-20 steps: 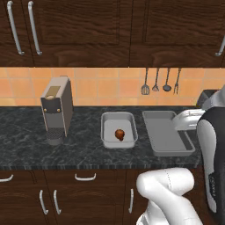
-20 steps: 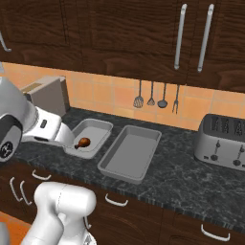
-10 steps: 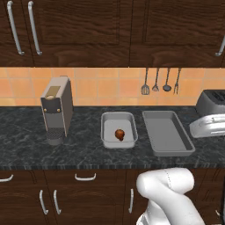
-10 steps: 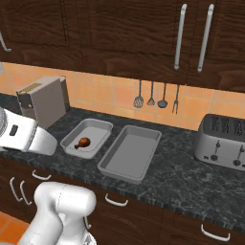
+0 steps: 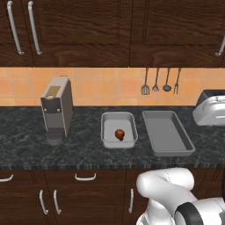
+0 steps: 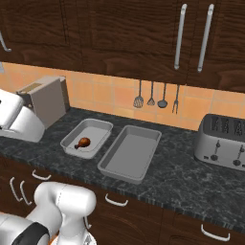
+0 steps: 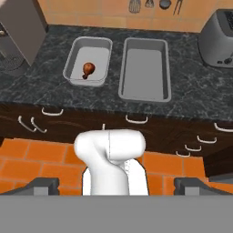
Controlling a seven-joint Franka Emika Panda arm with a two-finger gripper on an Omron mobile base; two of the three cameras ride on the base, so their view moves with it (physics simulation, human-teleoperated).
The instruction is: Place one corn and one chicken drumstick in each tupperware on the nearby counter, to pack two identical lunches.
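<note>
Dark marbled stone table [image 5: 88,151] is carrying two grey trays: the shorter tray [image 5: 117,130] is holding one glossy brown drumstick [image 5: 119,134]; the longer tray [image 5: 167,132], at its 3 o'clock, is sitting bare. Fingers [image 7: 48,185] are standing released, gripping nothing; most packing remains.

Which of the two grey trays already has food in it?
The shorter tray, the one nearer the coffee machine, holds a single drumstick. The longer tray beside it, toward the toaster, is bare.
</note>
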